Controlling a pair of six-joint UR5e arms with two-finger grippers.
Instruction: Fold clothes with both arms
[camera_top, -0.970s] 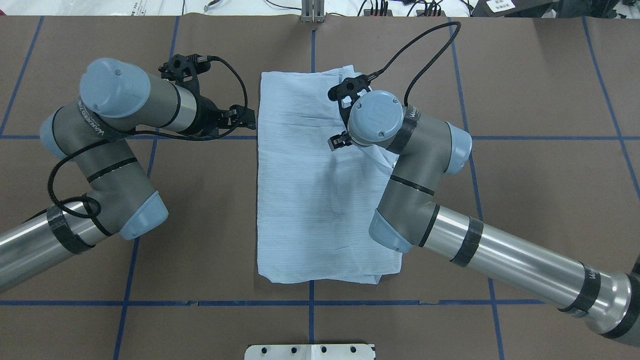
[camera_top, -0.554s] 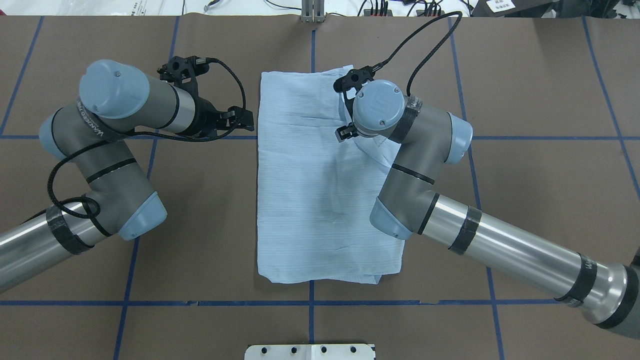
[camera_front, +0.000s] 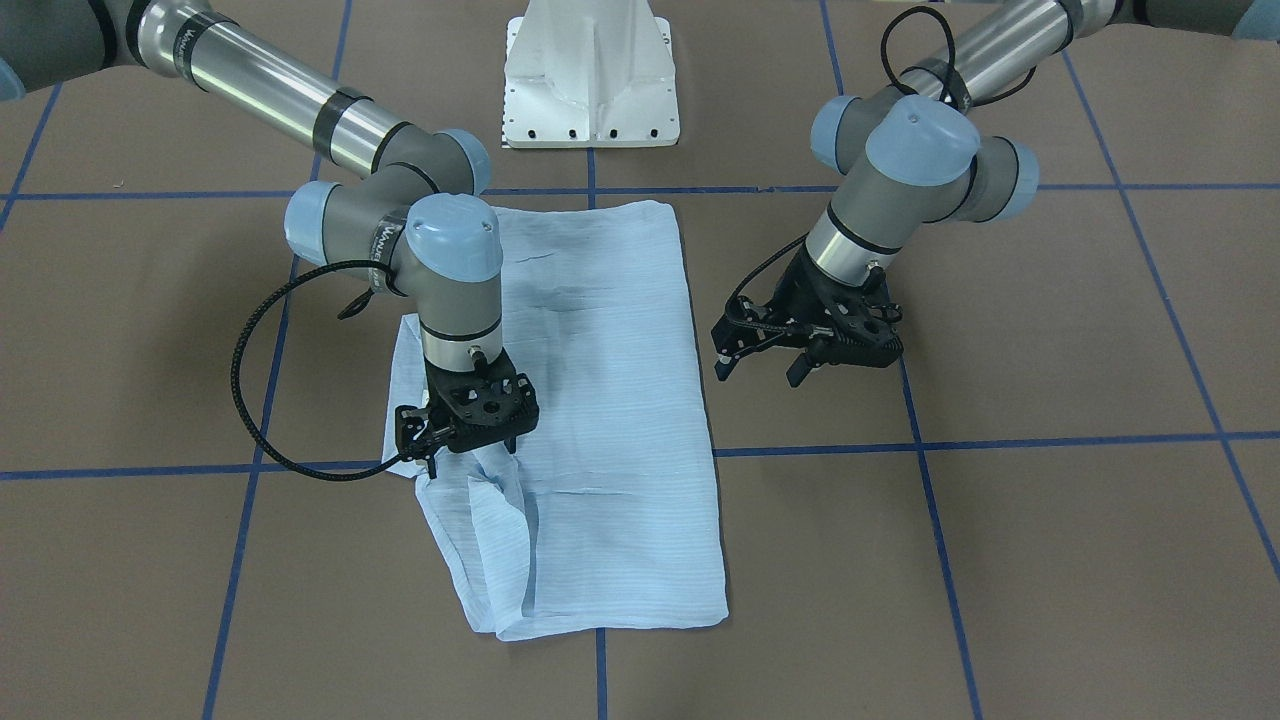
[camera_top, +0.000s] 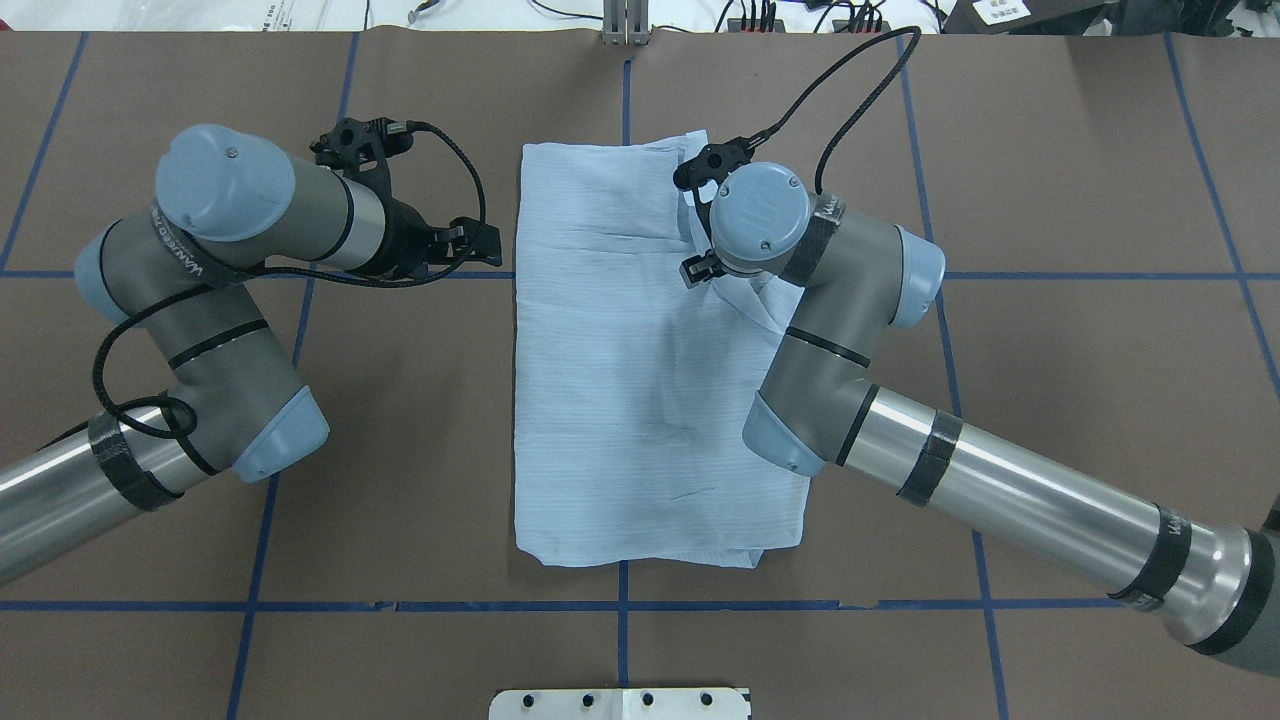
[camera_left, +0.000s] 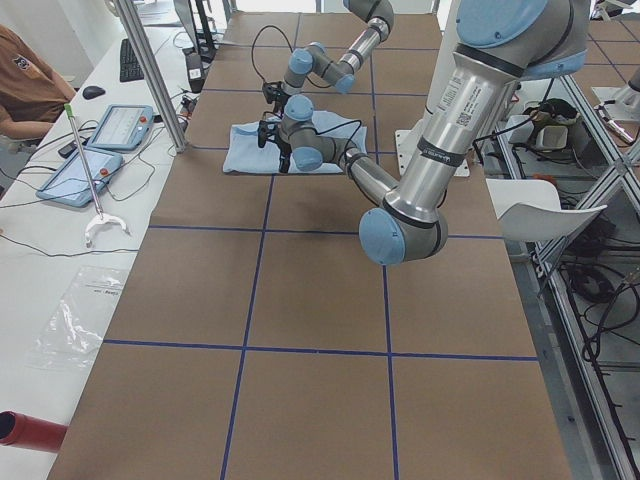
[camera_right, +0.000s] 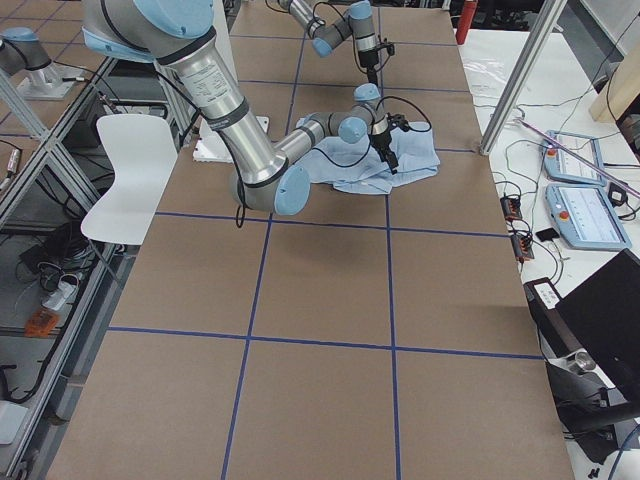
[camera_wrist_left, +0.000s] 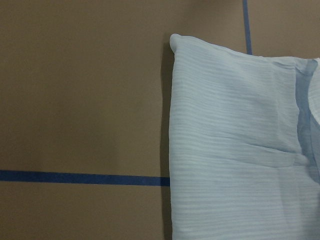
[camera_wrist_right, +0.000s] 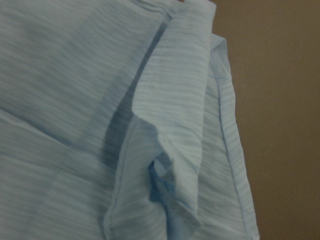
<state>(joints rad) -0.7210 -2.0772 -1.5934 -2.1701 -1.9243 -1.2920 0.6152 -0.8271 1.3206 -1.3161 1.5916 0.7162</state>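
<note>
status: shirt (camera_top: 620, 400) lies mid-surface (camera_top: 400, 480), already folded into a long narrow rectangle. The flap (camera_wrist_right: 170, 115) on its right edge is loose and rucked, and the cross folds aren't done (my read). right gripper (camera_front: 470, 448) sits on that flap, can't tell if it's clamped. left gripper (camera_front: 757, 372) is spread, empty, beside the shirt. vs 1 s ago: right gripper has shifted outward toward the edge, left gripper has backed off slightly.

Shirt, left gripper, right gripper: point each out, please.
shirt (camera_top: 640, 400): overhead view, middle of the folded fabric.
left gripper (camera_front: 760, 366): front-facing view, between its fingertips.
right gripper (camera_front: 471, 455): front-facing view, between its fingertips.
</note>
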